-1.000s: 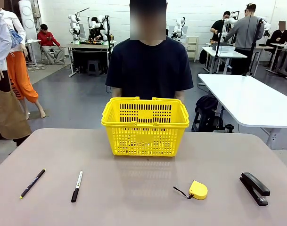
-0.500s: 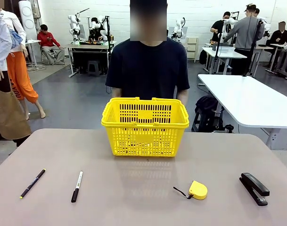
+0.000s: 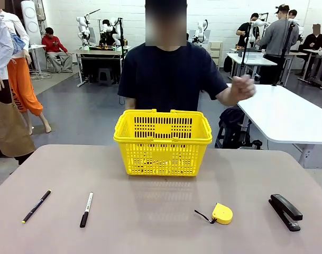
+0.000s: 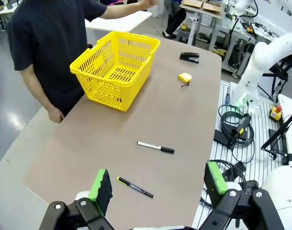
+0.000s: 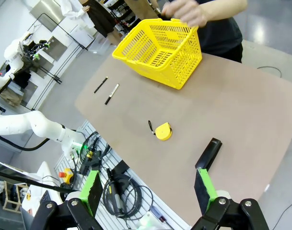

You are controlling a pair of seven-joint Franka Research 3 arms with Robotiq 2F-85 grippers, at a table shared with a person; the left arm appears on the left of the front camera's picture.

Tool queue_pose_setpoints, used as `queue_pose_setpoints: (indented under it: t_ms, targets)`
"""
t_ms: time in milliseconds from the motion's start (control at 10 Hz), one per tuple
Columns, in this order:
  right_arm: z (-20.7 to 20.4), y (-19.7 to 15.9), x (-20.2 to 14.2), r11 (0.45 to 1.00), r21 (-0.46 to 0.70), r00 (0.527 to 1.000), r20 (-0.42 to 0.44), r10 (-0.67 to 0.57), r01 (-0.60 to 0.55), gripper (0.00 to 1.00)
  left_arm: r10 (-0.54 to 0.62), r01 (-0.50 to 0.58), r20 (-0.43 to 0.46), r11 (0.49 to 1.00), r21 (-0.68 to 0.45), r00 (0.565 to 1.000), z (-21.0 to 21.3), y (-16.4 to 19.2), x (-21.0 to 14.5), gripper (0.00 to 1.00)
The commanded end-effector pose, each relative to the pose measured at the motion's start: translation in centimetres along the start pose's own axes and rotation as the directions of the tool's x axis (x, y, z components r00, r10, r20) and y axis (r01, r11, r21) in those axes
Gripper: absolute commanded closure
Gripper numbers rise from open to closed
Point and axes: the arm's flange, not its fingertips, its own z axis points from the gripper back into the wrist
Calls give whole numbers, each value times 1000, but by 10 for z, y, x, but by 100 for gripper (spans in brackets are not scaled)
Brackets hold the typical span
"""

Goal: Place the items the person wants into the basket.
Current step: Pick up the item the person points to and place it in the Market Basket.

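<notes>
Hand (image 3: 242,87) newly up; grippers (image 4: 158,181) (image 5: 148,184) agape, empty

glossy yellow plastic basket (image 3: 162,156), smooth matt beige table (image 3: 150,230), smooth black stapler (image 3: 285,211), matt cloth t-shirt (image 3: 166,79)

Basket: we see the yellow slotted plastic basket (image 3: 163,159) on the beige table (image 3: 150,233).
Person: black-shirted person (image 3: 168,79), behind the basket.
Marker: white-barrelled, black-capped marker (image 3: 86,209), before the basket, leftward.
Pen: thin black pen (image 3: 36,206), farther left of the basket.
Tape: yellow tape measure (image 3: 222,213), before the basket, rightward.
Stapler: black stapler (image 3: 285,211), farther right of the basket.
</notes>
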Motion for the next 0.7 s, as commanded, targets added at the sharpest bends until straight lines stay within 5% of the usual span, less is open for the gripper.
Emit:
queue_pose_setpoints:
  t_ms: [0,600]
  targets:
    - [0,0,1,1000,17,1000,14,15,-15,0,-25,25,15,1000,-9,1000,2,1,0,0]
    - [0,0,1,1000,17,1000,14,15,-15,0,-25,25,15,1000,-9,1000,2,1,0,0]
